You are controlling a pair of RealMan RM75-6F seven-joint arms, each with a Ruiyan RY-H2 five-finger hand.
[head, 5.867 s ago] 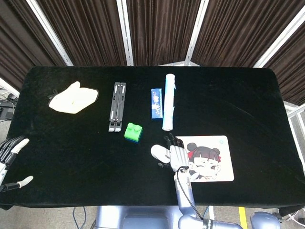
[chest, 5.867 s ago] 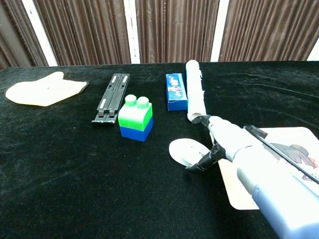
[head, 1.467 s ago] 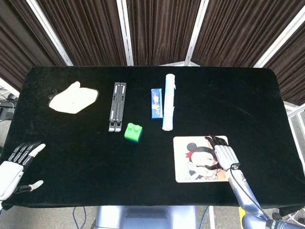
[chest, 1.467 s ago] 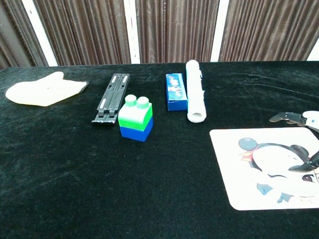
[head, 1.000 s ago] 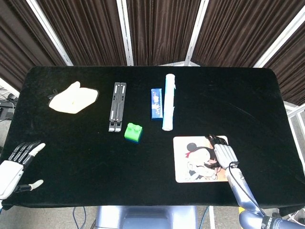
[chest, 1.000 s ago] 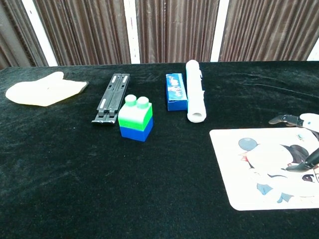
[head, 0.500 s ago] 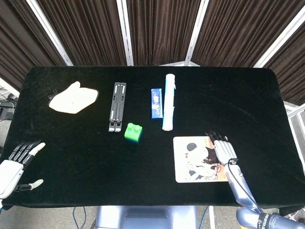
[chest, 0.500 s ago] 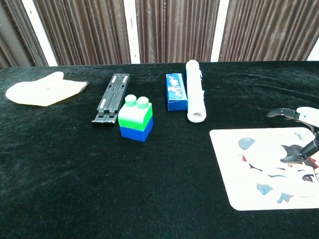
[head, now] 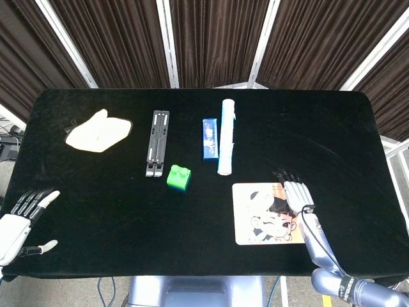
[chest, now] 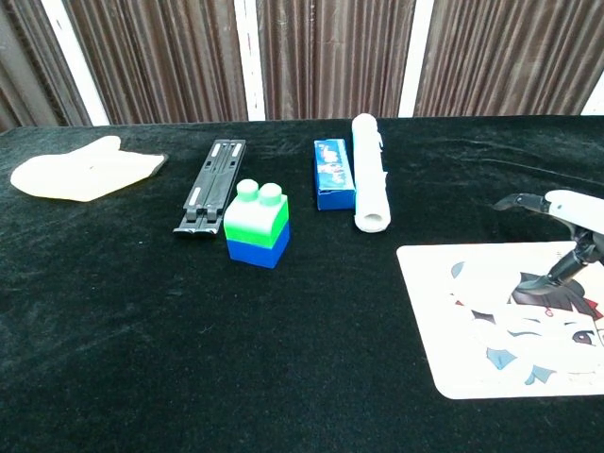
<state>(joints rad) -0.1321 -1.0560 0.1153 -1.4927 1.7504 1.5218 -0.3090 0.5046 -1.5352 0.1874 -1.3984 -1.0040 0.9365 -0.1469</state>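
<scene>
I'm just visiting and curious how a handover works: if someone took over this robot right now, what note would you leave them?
Left robot hand: open, empty, at the table's near left edge.
Right robot hand: open, empty, fingers straight, at the far right corner of the cartoon mouse pad.
Things: the white mouse lies on the pad's left part, against the right hand's thumb.
Done: mouse is on the pad and released.
Left: the right robot hand is not yet clear of the pad.
</scene>
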